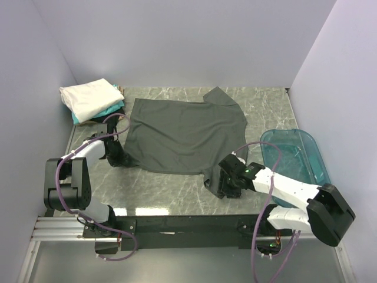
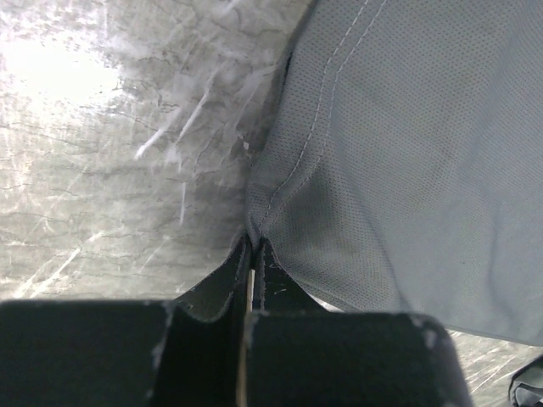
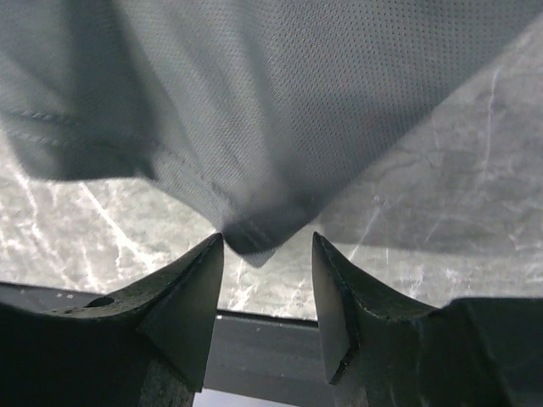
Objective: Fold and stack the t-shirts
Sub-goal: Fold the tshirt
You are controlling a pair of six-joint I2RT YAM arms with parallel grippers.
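Charcoal-grey t-shirt (image 1: 182,132) lies spread flat, left hand (image 2: 253,254) pinching its corner, right hand (image 3: 267,246) open around another.

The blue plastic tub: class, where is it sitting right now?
In the top view the tub sits at the table's right edge, just right of the spread grey shirt and just beyond the right arm.

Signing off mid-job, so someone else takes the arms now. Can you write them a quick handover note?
Left claw: shut on the near-left corner of the grey shirt.
Right claw: open, straddling its near-right corner, not gripping yet.
Grey shirt lies spread flat, unfolded, mid-table.
Folded stack, white on top, sits at far left.
Done: that stack.
Remaining: close right claw, fold the grey shirt, add it to the stack.
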